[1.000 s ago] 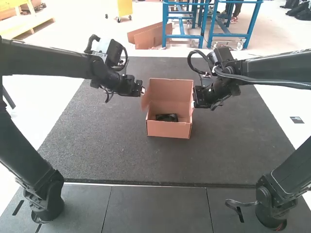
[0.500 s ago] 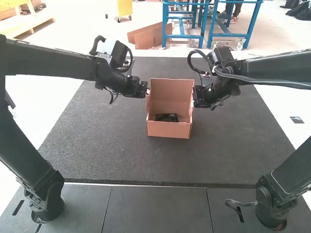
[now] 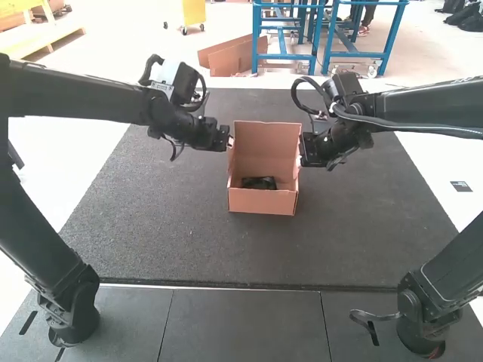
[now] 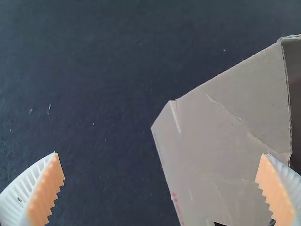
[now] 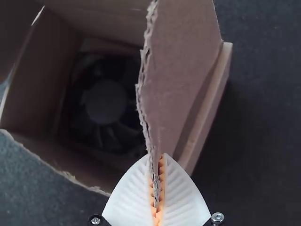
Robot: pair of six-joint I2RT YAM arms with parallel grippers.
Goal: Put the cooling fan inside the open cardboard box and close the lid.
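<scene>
The brown cardboard box (image 3: 261,190) stands open in the middle of the black mat, its lid (image 3: 264,139) upright at the back. The black cooling fan (image 3: 259,182) lies flat on the box's floor, and the fan (image 5: 101,113) is also seen from above in the right wrist view. My right gripper (image 3: 304,151) is at the box's right side, and this gripper (image 5: 157,190) is shut on the torn edge of the right side flap (image 5: 181,80). My left gripper (image 3: 223,140) is at the box's left side. It (image 4: 160,195) is open, with the left side flap (image 4: 225,150) between its fingers.
The black mat (image 3: 151,219) spreads wide around the box. Bare pale floor lies to its left and right. Both arms stretch in from the sides at box height.
My left gripper has moved right up to the box, and the left side flap now stands closer to upright. The right gripper holds still on its flap.
</scene>
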